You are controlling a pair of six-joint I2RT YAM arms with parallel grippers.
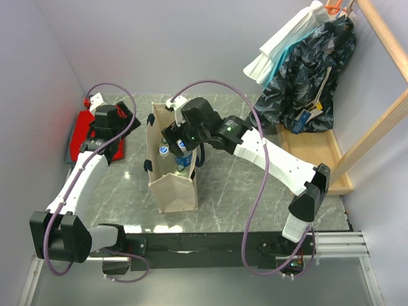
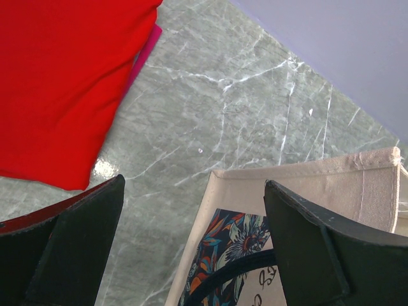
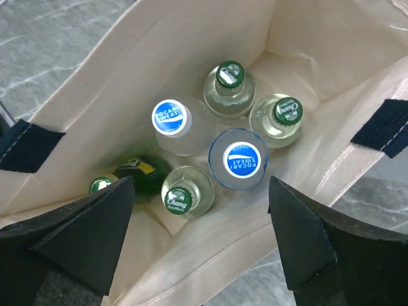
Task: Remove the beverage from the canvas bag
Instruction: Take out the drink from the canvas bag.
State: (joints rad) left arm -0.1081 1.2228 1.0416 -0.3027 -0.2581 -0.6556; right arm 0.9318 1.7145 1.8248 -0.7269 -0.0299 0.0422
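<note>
The right gripper (image 3: 201, 191) hangs with jaws spread wide and empty over the open beige canvas bag (image 1: 175, 191), apparently lining up on the blue-capped plastic beverage bottle (image 3: 237, 160) standing upright inside among green-capped bottles (image 3: 229, 76).

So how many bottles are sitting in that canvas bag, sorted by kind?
Pocari Sweat bottles with blue caps: 2
Clear bottles with green caps: 3
Dark green bottle: 1
Total: 6
</note>
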